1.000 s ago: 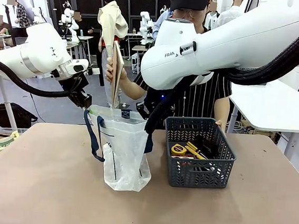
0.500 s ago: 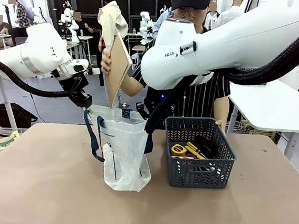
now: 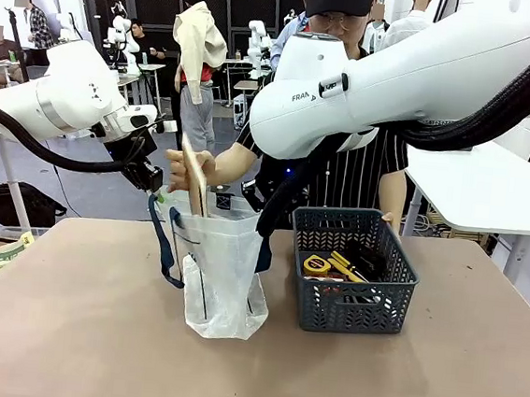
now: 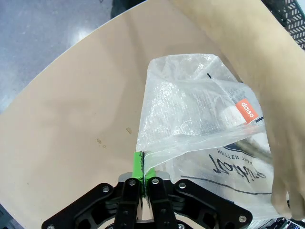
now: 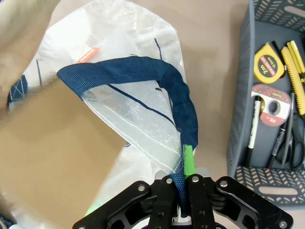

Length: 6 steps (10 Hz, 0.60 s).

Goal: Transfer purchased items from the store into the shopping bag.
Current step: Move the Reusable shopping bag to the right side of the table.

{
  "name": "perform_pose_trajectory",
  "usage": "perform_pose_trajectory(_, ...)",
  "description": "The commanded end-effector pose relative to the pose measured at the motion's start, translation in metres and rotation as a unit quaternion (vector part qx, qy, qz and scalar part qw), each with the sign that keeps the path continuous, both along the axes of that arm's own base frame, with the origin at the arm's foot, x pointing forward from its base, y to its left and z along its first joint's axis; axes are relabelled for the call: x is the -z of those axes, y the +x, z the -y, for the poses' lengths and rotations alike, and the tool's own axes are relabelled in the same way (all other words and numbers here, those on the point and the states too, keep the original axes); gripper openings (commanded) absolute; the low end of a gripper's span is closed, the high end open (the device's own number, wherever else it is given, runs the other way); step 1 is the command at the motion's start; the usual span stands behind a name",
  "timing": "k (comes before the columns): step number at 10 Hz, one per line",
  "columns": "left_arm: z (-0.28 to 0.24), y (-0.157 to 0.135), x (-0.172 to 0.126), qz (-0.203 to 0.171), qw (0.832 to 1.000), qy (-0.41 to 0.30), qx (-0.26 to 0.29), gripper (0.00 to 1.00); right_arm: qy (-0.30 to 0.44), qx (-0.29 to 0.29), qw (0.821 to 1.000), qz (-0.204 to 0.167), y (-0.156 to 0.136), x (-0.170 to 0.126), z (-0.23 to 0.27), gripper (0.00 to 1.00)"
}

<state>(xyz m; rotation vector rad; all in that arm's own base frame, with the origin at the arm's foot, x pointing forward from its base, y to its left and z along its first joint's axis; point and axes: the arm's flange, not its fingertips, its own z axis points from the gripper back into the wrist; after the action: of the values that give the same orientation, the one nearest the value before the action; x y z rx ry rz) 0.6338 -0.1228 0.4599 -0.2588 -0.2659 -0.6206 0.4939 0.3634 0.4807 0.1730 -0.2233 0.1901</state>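
Tabletop [image 3: 64, 329] bears shopping bag [image 3: 222, 269], left end effector [image 4: 142, 164] pinching rim [image 4: 144, 119], right end effector [image 5: 187, 160] pinching strap [image 5: 143, 67].

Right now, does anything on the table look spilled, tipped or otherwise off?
Nothing stands out. The shopping bag stands upright, held at the top by the left end effector and the right end effector; the basket sits level beside it, tools inside.
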Motion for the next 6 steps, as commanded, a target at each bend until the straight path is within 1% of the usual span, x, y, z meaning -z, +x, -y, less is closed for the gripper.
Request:
perform_pose_trajectory(1, -0.0046, -0.0024, -0.0010, 0.000, 1.000, 0.004, -0.005, 0.00, 0.006, 0.004, 1.000, -0.004, 0.0010, -0.0003, 0.0032, 0.00)
perform_pose_trajectory(6, -0.0046, -0.0024, -0.0010, 0.000, 1.000, 0.004, -0.005, 0.00, 0.006, 0.004, 1.000, -0.004, 0.0010, -0.0003, 0.0032, 0.00)
